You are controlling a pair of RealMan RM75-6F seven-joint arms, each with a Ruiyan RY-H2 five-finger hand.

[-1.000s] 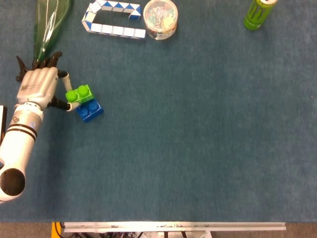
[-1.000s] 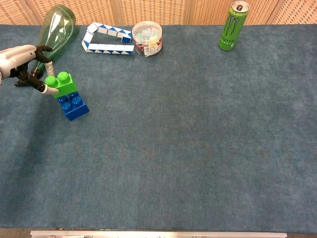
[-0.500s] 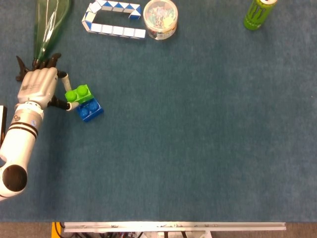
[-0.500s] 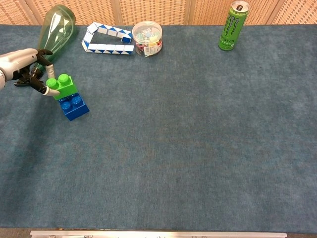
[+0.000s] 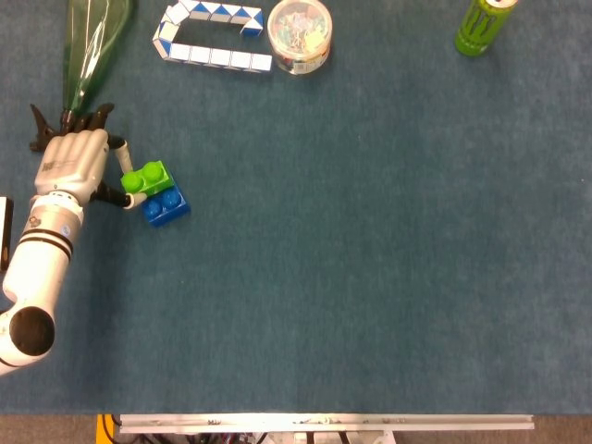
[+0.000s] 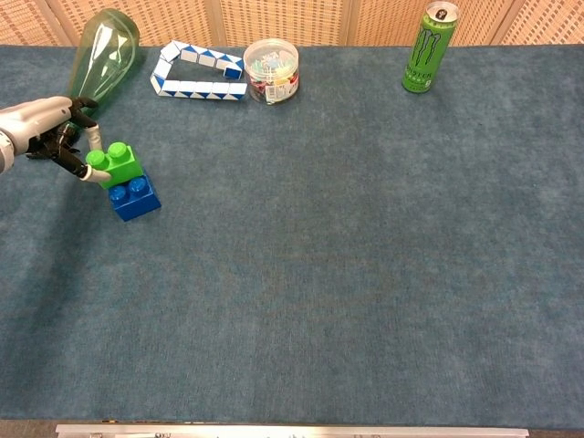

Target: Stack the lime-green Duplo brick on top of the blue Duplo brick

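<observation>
Left hand: left hand [image 5: 72, 166] sits at the far left of the table, fingertips pinching the lime-green brick [image 5: 149, 178] from its left end; in the chest view the same hand [image 6: 46, 123] enters from the left edge, with pale fingertips [image 6: 94, 140] against the brick's side.
Grip state: clamped on the lime-green brick, thumb and a finger on opposite faces of its left end.
Lime-green brick: resting on the blue brick [image 5: 167, 207], offset toward the left and rear so it overhangs that edge; in the chest view the lime-green brick [image 6: 116, 163] covers only the rear part of the blue one. Whether the studs are fully seated cannot be told.
Blue brick: flat on the table [image 5: 370, 277], just right of the hand; in the chest view the blue brick [image 6: 135, 198] shows 2 bare studs at its front.
Right hand: not seen in either view.
Green glass bottle: green glass bottle [image 5: 91, 46] lies on its side behind the hand, neck pointing toward the hand, mouth just beside the fingers.
Folding cube snake: blue-and-white cube snake [image 5: 212, 39] lies at the rear of the table, bent into a loop.
Clear tub: round clear tub [image 5: 299, 33] of small colourful items stands touching the snake's right end.
Green can: green can [image 5: 485, 24] stands upright at the rear right, well apart from everything else.
</observation>
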